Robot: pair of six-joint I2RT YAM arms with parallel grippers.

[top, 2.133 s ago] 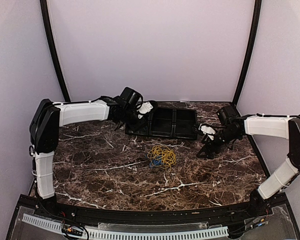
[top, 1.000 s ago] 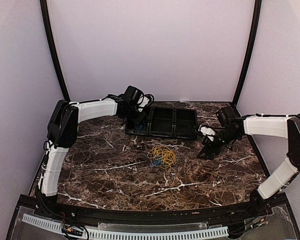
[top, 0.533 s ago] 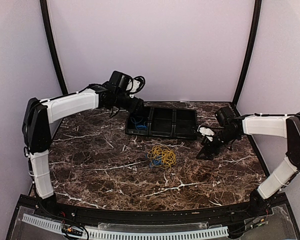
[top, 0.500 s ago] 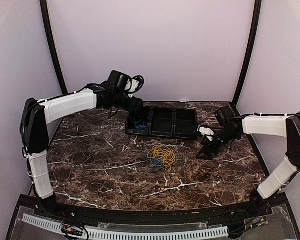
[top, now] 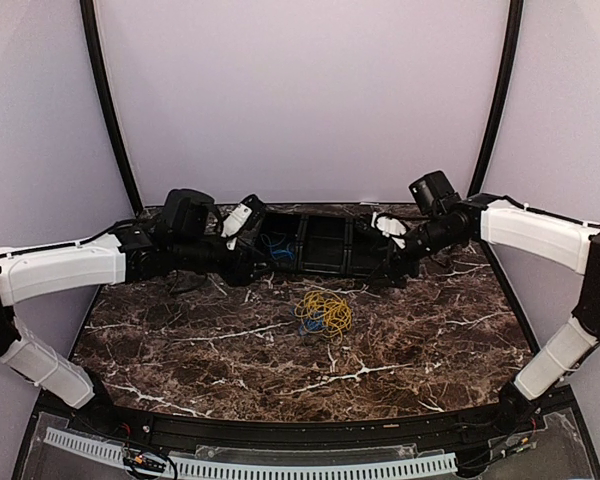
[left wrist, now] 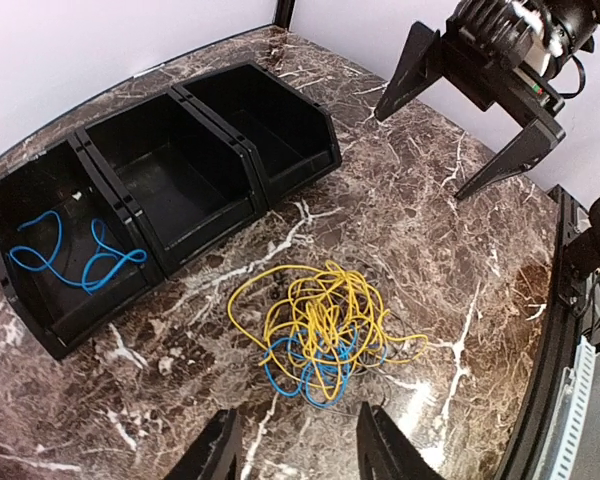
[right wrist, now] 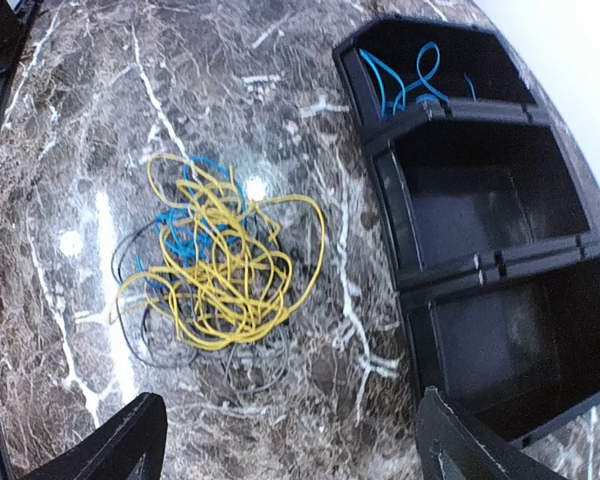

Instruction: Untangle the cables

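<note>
A tangle of yellow, blue and dark grey cables (top: 324, 313) lies on the marble table in front of the tray; it also shows in the left wrist view (left wrist: 320, 325) and the right wrist view (right wrist: 215, 265). A single blue cable (left wrist: 75, 260) lies in the tray's left compartment, also seen in the right wrist view (right wrist: 410, 70). My left gripper (top: 252, 266) (left wrist: 298, 455) is open and empty, held above the table left of the tangle. My right gripper (top: 398, 262) (right wrist: 290, 460) is open and empty, raised near the tray's right end, also visible from the left wrist (left wrist: 420, 155).
A black tray with three compartments (top: 348, 268) stands at the back of the table; its middle (left wrist: 170, 165) and right compartments hold nothing. The table's front rail (top: 300, 435) runs along the near edge. Purple walls close in the back and sides.
My left arm has swung back from over the tray's left compartment and risen at the left. My right arm has lifted off the table and moved toward the tray's right end.
</note>
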